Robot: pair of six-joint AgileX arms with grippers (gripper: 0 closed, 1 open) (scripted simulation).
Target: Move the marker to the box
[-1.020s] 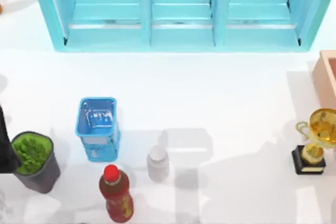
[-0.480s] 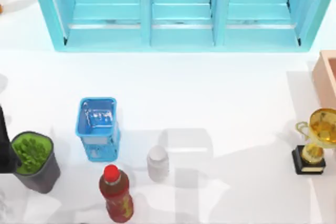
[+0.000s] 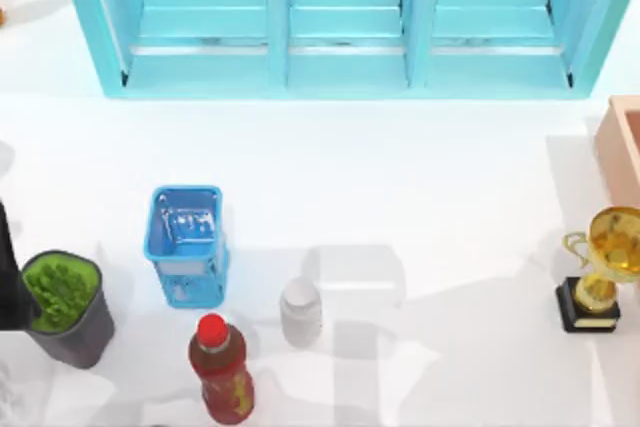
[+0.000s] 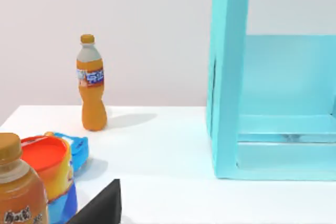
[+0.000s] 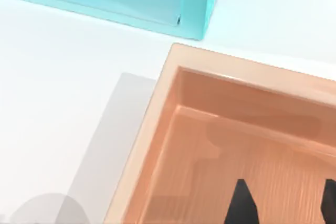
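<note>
The right pincer hangs above the inside of the salmon-tan box, its two dark fingertips spread apart with nothing between them. The box floor under the tips is bare, and where the marker lies cannot be told. In the top view the box sits at the counter's right edge, just beyond the gold trophy and near the right end of the light-blue shelf unit. Left of the trophy stand a white jar, a red-capped bottle and a small blue lattice basket. The left arm sits at the counter's left edge beside a grey pot of greenery; I cannot tell how its pincer stands.
</note>
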